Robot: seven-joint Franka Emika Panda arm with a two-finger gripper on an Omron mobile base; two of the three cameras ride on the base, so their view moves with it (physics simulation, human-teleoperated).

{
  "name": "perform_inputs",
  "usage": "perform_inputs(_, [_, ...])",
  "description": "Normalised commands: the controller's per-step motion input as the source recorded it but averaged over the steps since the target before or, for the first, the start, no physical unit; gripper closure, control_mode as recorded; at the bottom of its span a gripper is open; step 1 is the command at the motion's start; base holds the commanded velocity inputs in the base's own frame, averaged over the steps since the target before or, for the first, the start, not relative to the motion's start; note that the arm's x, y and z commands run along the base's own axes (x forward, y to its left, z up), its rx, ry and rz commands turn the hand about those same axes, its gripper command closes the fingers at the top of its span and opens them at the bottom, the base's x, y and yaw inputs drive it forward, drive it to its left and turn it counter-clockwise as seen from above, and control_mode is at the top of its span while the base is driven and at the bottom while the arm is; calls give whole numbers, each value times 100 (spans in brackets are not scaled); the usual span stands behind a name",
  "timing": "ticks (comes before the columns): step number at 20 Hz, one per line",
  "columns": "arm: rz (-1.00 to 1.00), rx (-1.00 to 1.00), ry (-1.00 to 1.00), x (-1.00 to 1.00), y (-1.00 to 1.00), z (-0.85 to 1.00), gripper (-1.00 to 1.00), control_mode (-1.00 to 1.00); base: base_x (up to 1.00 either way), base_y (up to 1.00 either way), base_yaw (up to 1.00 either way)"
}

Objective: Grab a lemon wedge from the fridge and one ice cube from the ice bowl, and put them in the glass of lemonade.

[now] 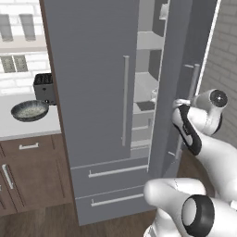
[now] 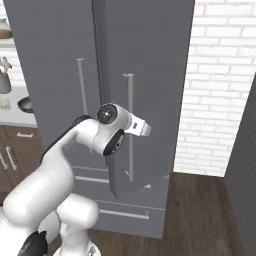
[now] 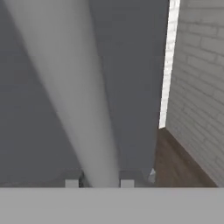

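Observation:
The grey fridge (image 1: 92,69) stands with its right door (image 1: 178,69) swung partly open, and pale shelves (image 1: 146,88) show in the gap. My gripper (image 1: 181,102) is at that door's long bar handle (image 1: 195,83), about halfway up. In the hand view the handle (image 3: 74,96) runs down between my fingertips, with my gripper (image 3: 99,183) shut on it. From the right base view my gripper (image 2: 145,129) reaches the handle (image 2: 130,125). The ice bowl (image 1: 29,110) sits on the counter to the left. I see no lemon wedge on the visible shelves. A small pale glass (image 2: 4,103) stands at the far left.
A black toaster (image 1: 44,87) stands behind the bowl. Brown cabinets (image 1: 28,171) lie below the counter. Two fridge drawers (image 1: 115,172) sit under the doors. A brick wall (image 2: 220,85) rises close to the right of the fridge, over wooden floor (image 2: 200,210).

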Motion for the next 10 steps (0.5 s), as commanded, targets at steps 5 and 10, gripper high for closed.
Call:
perform_inputs(5, [-19, 6, 0, -68, -79, 8, -100, -100, 0, 0, 0])
perform_inputs(10, [-1, 3, -7, -97, -5, 88, -100, -100, 0, 0, 0])
